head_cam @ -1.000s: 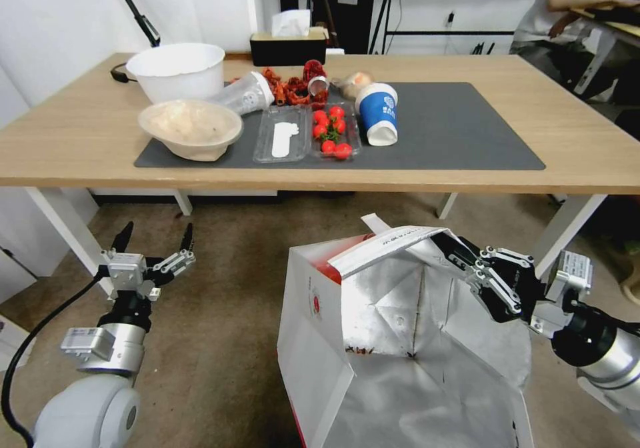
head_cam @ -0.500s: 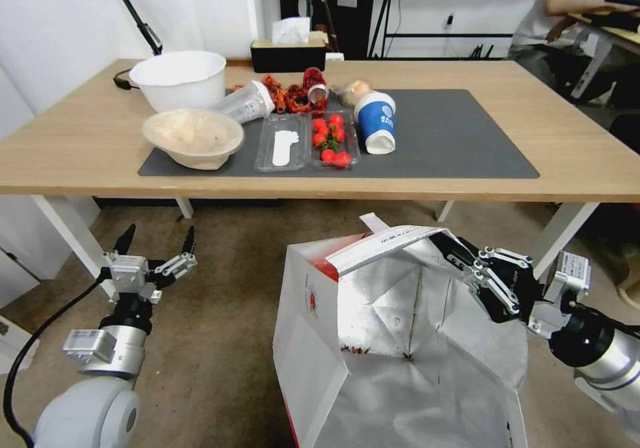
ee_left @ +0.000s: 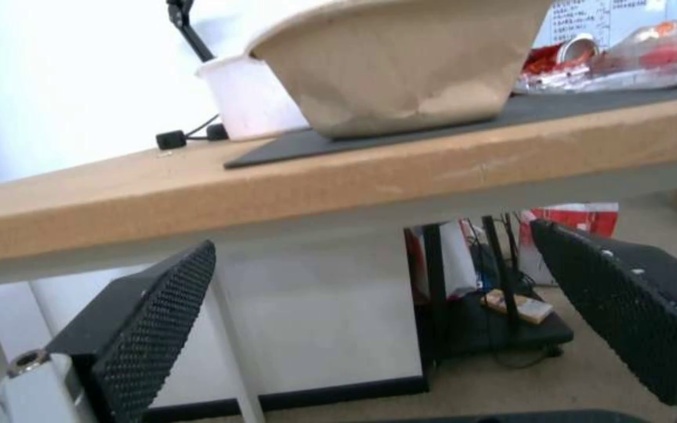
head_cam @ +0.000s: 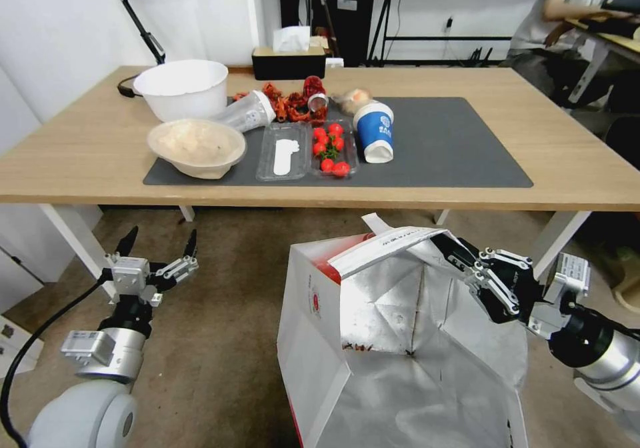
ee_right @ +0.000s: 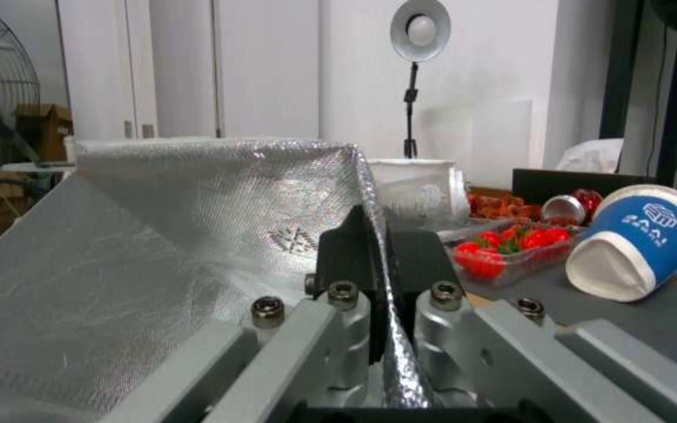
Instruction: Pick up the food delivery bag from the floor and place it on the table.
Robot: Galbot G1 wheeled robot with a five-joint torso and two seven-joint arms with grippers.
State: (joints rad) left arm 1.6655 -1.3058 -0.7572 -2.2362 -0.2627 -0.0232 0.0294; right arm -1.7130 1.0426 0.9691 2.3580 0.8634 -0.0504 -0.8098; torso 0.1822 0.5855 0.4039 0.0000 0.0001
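Note:
The food delivery bag [head_cam: 373, 341], white with a small red logo and silver foil lining, hangs open-mouthed in front of the table's near edge. My right gripper [head_cam: 448, 248] is shut on the bag's far right rim. In the right wrist view the foil wall [ee_right: 197, 223] runs between the closed fingers [ee_right: 347, 252], about level with the tabletop. The bag's bottom is out of view. The table [head_cam: 567, 148] is light wood with a dark grey mat [head_cam: 453, 141]. My left gripper [head_cam: 160, 241] stands open and empty over the floor [head_cam: 227, 341], just below the table edge [ee_left: 354, 182].
The mat's left half holds a paper bowl [head_cam: 197, 145], a tomato tray [head_cam: 331, 148] and a tipped blue cup [head_cam: 375, 130]. Its right half is bare. White table legs [head_cam: 70, 238] [head_cam: 560, 241] flank the bag.
The whole view has shifted, so the table sits lower in the picture. The right gripper keeps its hold on the bag's rim. The left gripper stays open.

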